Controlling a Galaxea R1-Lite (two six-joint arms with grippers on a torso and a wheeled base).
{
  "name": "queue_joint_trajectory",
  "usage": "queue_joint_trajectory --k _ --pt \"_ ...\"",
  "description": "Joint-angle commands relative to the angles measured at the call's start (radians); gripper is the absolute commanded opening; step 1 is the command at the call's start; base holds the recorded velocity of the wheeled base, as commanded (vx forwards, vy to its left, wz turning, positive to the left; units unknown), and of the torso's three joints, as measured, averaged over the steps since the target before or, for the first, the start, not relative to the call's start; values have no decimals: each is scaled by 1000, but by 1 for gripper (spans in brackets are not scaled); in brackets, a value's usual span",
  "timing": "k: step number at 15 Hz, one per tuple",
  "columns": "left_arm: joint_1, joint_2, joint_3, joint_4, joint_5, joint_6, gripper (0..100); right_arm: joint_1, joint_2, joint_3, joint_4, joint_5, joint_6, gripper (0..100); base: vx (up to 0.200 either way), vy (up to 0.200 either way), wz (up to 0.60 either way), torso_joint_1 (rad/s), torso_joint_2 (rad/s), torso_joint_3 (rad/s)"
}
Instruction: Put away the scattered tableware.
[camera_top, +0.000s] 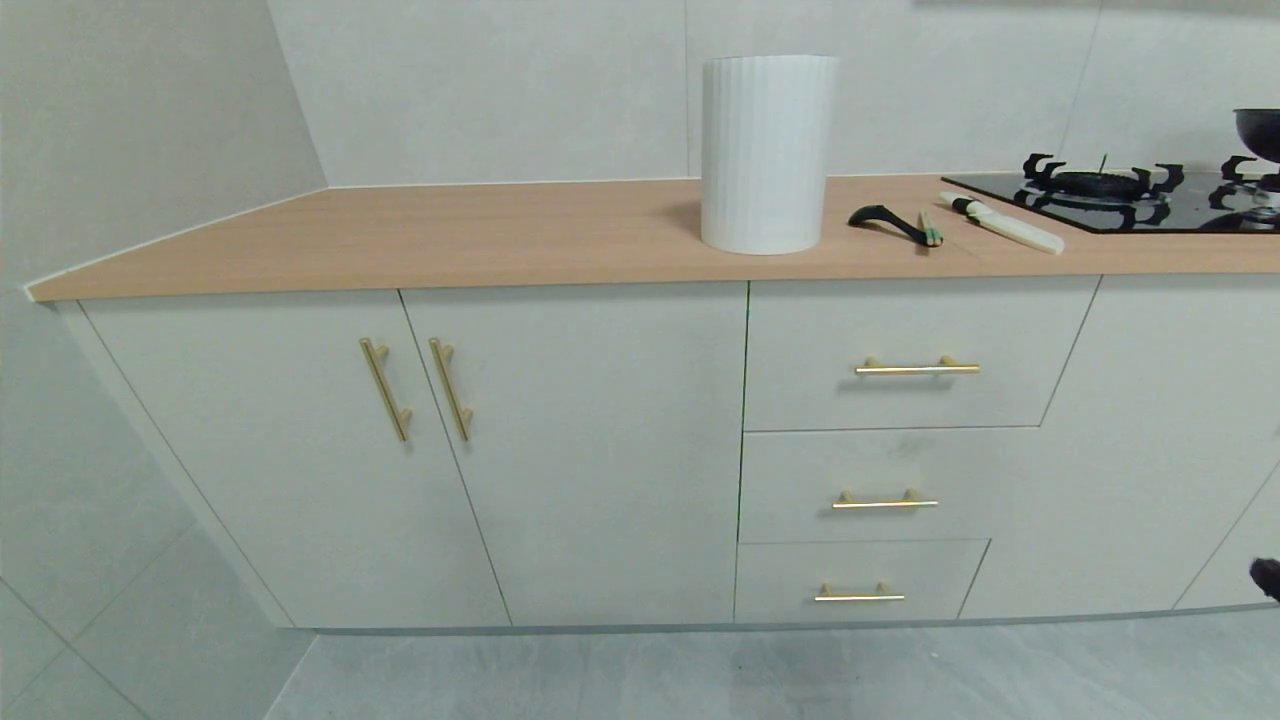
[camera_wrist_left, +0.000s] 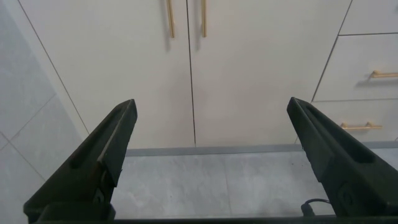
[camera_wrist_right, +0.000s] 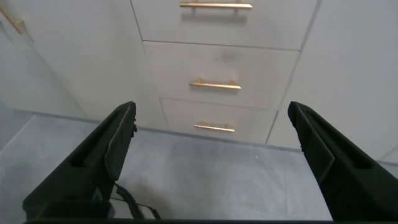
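On the wooden countertop (camera_top: 420, 235) a tall white ribbed holder (camera_top: 767, 152) stands upright. To its right lie a black-handled utensil (camera_top: 888, 220), a pair of chopsticks (camera_top: 930, 229) and a white knife with a black band (camera_top: 1000, 222). My left gripper (camera_wrist_left: 211, 106) is open, hanging low in front of the cabinet doors (camera_wrist_left: 186, 56) with nothing between its fingers. My right gripper (camera_wrist_right: 211, 109) is open too, low before the drawers (camera_wrist_right: 217, 62), holding nothing.
A black gas hob (camera_top: 1120, 195) with a dark pot (camera_top: 1260, 130) sits at the counter's right end. Below are two cabinet doors (camera_top: 420, 440) with gold handles and three drawers (camera_top: 890, 430). Grey tiled floor (camera_top: 700, 675) lies in front.
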Motion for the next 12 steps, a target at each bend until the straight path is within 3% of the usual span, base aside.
queue_joint_trajectory --k 1,5,12 --pt "0 0 0 0 0 0 100 24 346 -124 -121 4 -1 100 0 0 0 0 0 0" --pt "0 0 0 0 0 0 100 24 604 -150 -299 -1 1 100 0 0 0 0 0 0" --pt "0 0 0 0 0 0 100 23 879 -149 -420 1 2 100 0 0 0 0 0 0"
